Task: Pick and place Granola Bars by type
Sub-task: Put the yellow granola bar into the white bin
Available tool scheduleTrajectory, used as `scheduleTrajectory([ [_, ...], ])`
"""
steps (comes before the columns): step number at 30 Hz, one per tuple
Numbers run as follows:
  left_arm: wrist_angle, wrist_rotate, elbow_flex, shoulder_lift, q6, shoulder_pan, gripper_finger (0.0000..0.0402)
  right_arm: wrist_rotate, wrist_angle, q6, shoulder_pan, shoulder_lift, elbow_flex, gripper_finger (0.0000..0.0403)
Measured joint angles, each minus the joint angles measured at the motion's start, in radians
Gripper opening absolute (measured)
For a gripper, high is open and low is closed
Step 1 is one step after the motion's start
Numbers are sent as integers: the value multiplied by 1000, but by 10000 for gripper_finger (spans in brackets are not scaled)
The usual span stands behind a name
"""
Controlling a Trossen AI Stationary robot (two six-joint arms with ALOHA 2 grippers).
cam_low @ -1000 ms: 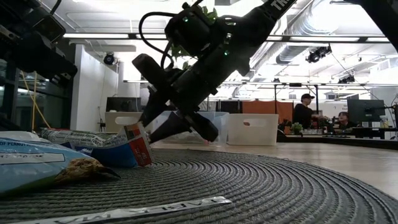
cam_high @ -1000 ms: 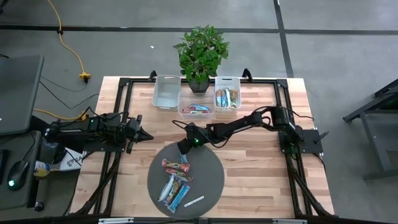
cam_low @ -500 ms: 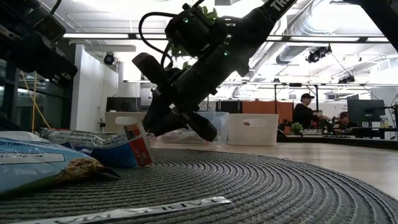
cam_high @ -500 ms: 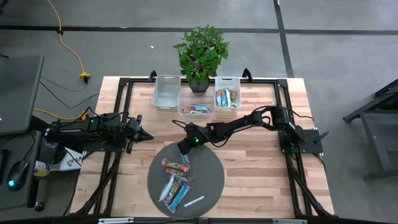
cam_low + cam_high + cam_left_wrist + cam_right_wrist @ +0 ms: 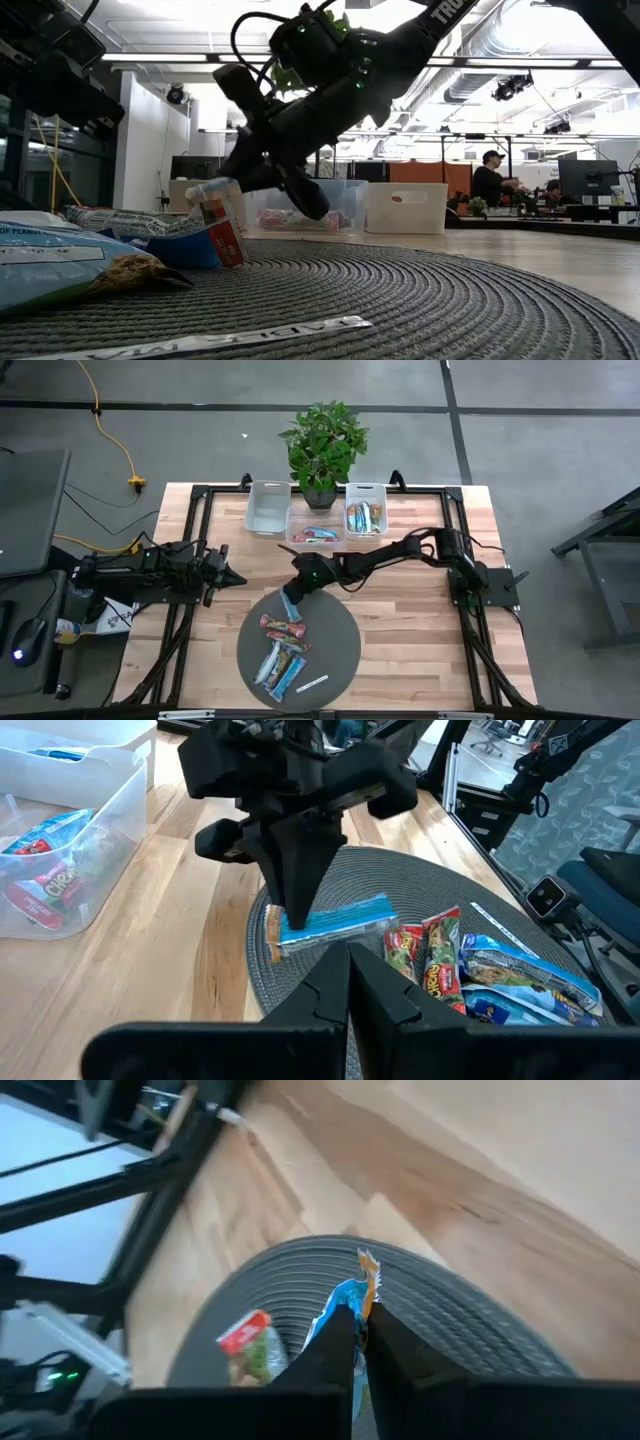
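Note:
My right gripper (image 5: 291, 599) is shut on a light blue granola bar (image 5: 335, 923) at the far edge of the round grey mat (image 5: 338, 632). Several more bars (image 5: 281, 651), red/pink and light blue, lie flat on the mat nearer the table's front, beside a thin white strip label (image 5: 312, 683). Beyond the mat stand three bins: a white one (image 5: 269, 509), a clear one (image 5: 316, 529) with red bars, and one (image 5: 365, 513) with tan-orange bars. My left gripper (image 5: 231, 577) waits shut at the table's left. My right gripper pinches the light blue bar between its two fingers near its tan, crimped end (image 5: 272, 937), which sticks out past the fingers (image 5: 368, 1270). The fingers slant down from the table's right and far side and lie across the bar. The bar sits about level over the mat; whether it is clear of the mat I cannot tell.
A potted plant (image 5: 323, 445) stands behind the bins at the table's far edge. Bare wood (image 5: 420, 630) lies to the mat's right. People sit at desks in the room beyond the table (image 5: 490, 180).
My right gripper has shut its fingers on the light blue bar. Its fingers have swung a little toward the table's left and tipped closer to level.

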Motion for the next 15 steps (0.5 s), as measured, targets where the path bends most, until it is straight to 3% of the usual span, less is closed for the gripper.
scheduleTrajectory([
  [7,0,0,0,0,0,0,1,-157,132,29,-16,0,0,0],
  [15,0,0,0,0,0,0,1,-436,435,147,-40,0,0,0],
])
